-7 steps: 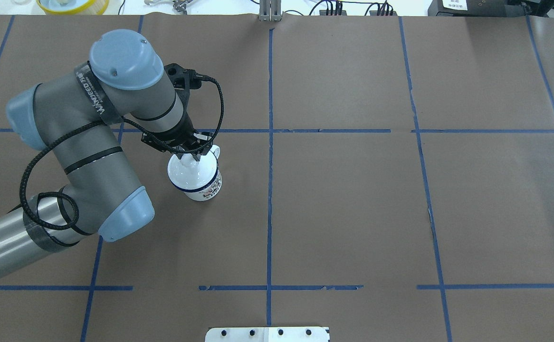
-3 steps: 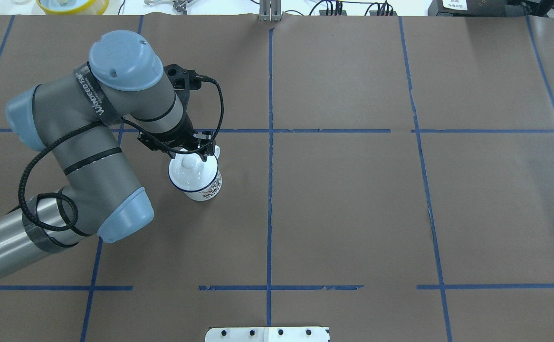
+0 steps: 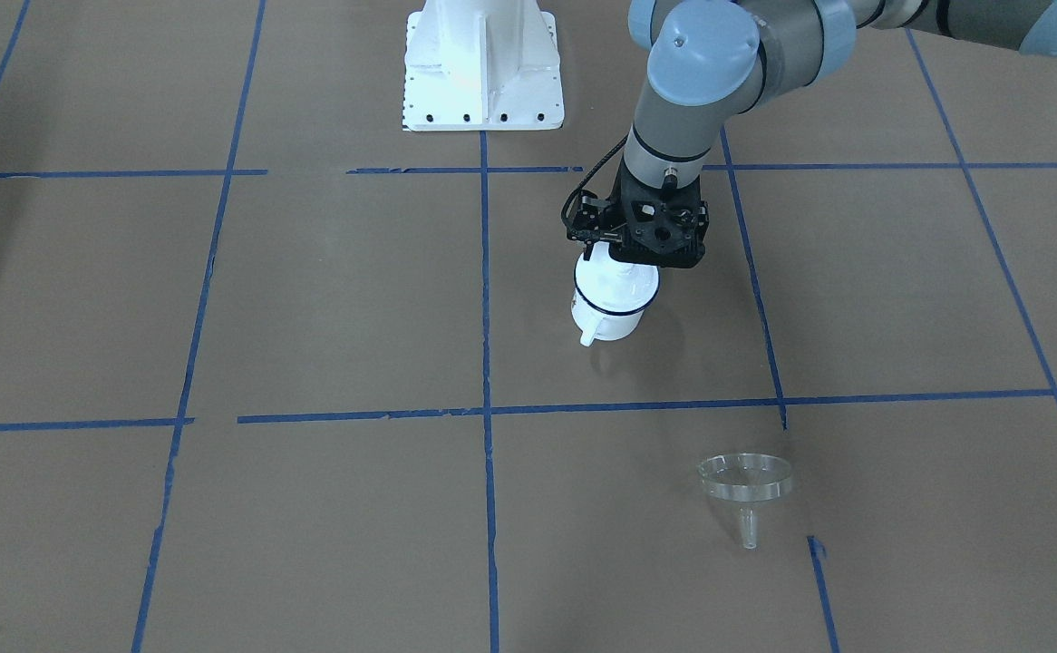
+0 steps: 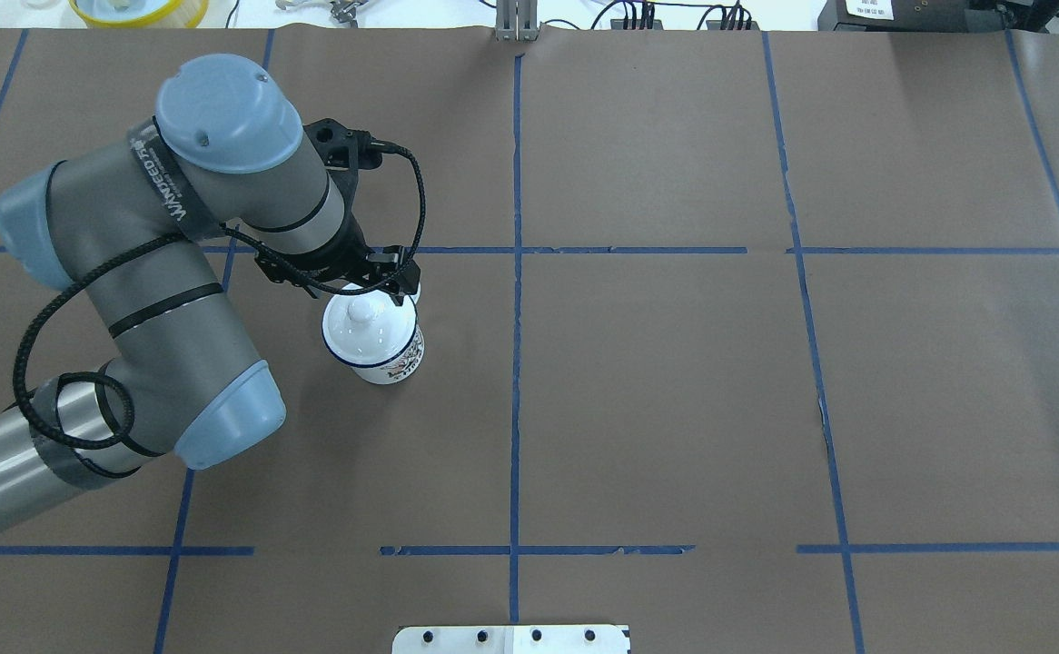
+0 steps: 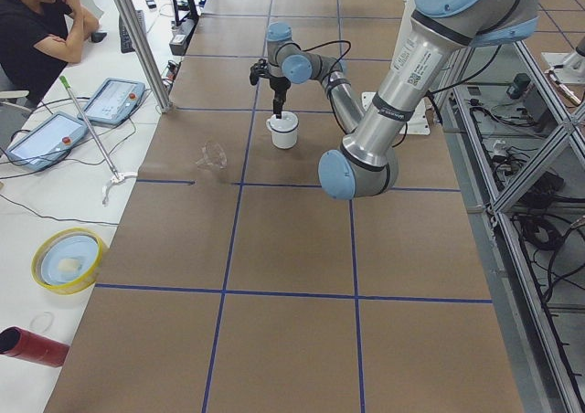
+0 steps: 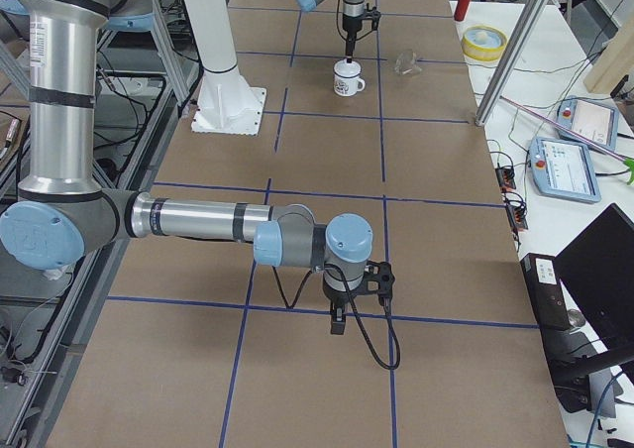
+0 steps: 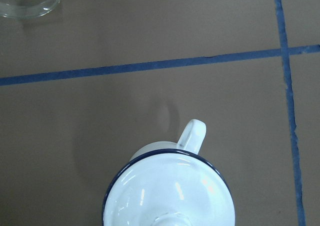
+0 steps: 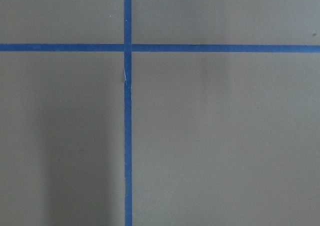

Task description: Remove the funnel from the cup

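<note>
The clear funnel (image 3: pixel 746 481) lies on the table paper, well apart from the cup; it also shows at the top left corner of the left wrist view (image 7: pixel 25 1). It does not show in the overhead view. The cup (image 4: pixel 382 356), a white mug with a dark blue rim, stands upright with a white domed lid (image 4: pixel 361 327) and its knob on top. My left gripper (image 4: pixel 373 289) hangs just above the lid's far edge, open and empty. My right gripper (image 6: pixel 337 324) shows only in the exterior right view, low over bare paper; it is empty, but I cannot tell whether it is open or closed.
The robot's white base plate (image 3: pixel 483 63) stands behind the cup. A yellow-rimmed dish (image 5: pixel 66 259) and a red tube (image 5: pixel 32 344) lie off the paper on the operators' side. An operator (image 5: pixel 32 29) sits at the far corner.
My left gripper has let go of the lid's knob and drawn up a little from it. The lid stays on the cup, and the cup has not moved.
</note>
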You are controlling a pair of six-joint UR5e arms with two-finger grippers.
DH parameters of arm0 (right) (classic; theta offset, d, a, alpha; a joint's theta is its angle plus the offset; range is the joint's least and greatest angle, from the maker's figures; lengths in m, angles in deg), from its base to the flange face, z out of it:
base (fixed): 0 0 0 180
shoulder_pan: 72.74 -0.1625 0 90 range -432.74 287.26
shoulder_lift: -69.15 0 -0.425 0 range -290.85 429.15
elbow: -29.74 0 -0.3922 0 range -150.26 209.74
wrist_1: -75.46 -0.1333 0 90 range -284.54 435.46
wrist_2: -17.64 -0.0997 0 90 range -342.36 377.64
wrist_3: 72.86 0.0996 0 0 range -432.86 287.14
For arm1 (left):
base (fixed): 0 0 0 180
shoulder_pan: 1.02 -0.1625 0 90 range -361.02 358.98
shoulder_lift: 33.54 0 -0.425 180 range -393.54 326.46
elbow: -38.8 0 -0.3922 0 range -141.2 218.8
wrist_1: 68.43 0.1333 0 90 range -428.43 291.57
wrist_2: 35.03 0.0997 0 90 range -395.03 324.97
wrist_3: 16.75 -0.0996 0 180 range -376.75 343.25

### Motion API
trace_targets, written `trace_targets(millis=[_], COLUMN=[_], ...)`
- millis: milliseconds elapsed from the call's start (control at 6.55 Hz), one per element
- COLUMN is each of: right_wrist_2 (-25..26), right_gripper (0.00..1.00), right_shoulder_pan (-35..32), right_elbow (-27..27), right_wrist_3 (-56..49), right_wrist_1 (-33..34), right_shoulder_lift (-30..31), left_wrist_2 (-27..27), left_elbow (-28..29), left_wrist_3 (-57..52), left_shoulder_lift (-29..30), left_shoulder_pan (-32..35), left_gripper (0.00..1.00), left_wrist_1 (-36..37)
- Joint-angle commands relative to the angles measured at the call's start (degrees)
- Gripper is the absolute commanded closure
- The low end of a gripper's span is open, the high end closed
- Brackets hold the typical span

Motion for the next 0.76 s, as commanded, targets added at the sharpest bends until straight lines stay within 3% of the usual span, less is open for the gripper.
trace_targets(millis=[0,305,458,611], right_wrist_2=[0.0,0.0,0.0,0.0], right_gripper=[0.0,0.0,0.0,0.0], right_shoulder_pan=[0.0,0.0,0.0,0.0], right_elbow=[-0.1,0.0,0.0,0.0], right_wrist_3=[0.0,0.0,0.0,0.0], right_wrist_1=[0.0,0.0,0.0,0.0], right_shoulder_lift=[-0.1,0.0,0.0,-0.1], left_wrist_2=[0.2,-1.1,-5.7,-11.0], left_elbow=[-5.4,-8.6,-7.3,-1.9], left_wrist_3=[-1.2,-17.4,-30.2,-39.5], left_shoulder_lift=[-2.2,-7.7,-12.6,-15.2], left_shoulder_pan=[4.6,16.0,23.5,31.0], left_gripper=[0.0,0.0,0.0,0.0], left_wrist_1=[0.0,0.0,-0.3,-0.3])
